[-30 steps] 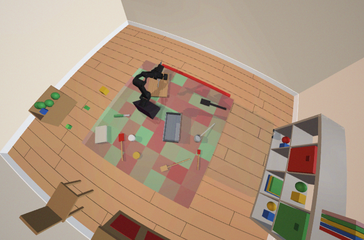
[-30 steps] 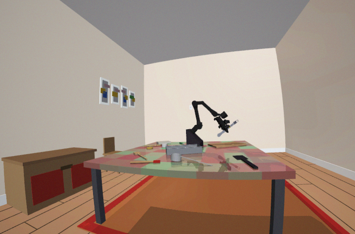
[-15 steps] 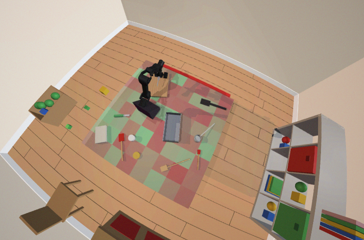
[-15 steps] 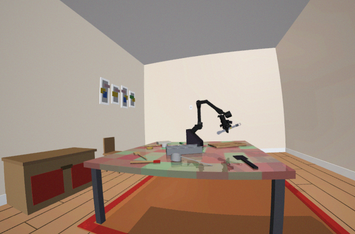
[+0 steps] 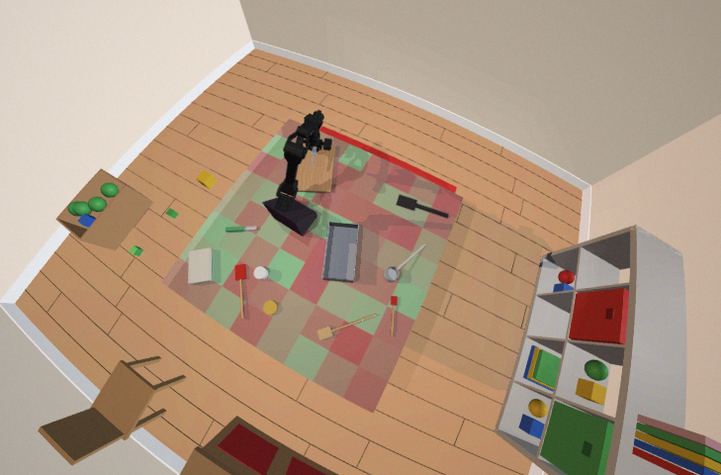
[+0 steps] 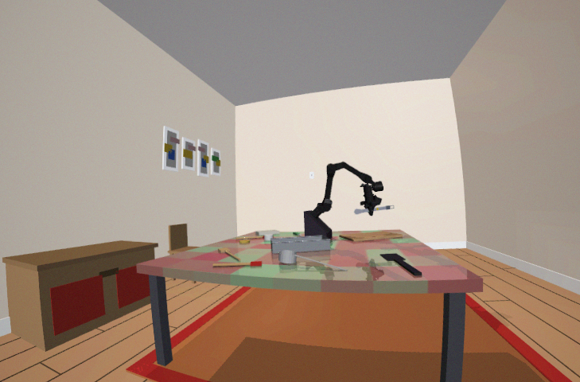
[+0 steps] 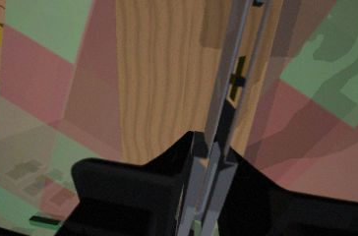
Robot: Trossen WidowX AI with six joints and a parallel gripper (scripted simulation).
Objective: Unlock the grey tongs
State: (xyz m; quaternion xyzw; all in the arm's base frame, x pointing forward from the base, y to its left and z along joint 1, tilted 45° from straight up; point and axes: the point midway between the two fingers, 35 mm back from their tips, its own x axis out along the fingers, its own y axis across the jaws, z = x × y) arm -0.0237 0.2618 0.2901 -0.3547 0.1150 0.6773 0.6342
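Observation:
The grey tongs (image 5: pixel 314 156) (image 6: pixel 385 208) (image 7: pixel 227 74) are held in the air above the wooden board (image 5: pixel 315 179) (image 6: pixel 369 237) (image 7: pixel 162 74). My gripper (image 6: pixel 371 212) (image 7: pixel 201 138) is shut on both arms of the tongs and points downward. The tongs lie nearly level, with the hinge end on the right in the exterior view and the tip end on the left, slightly lower. Their arms are close together. The far ends are cut off in the wrist view, and the lock's state cannot be told. The roasting tin (image 5: pixel 341 251) (image 6: pixel 299 246) stands on the table without the tongs.
A black spatula (image 5: pixel 406 202) (image 6: pixel 395 259) and a small saucepan (image 5: pixel 392 273) (image 6: pixel 287 256) are on the table. A green-handled tool (image 5: pixel 234 229), a pale block (image 5: pixel 200 265) and a white round item (image 5: pixel 260 272) lie on the other side of the tin.

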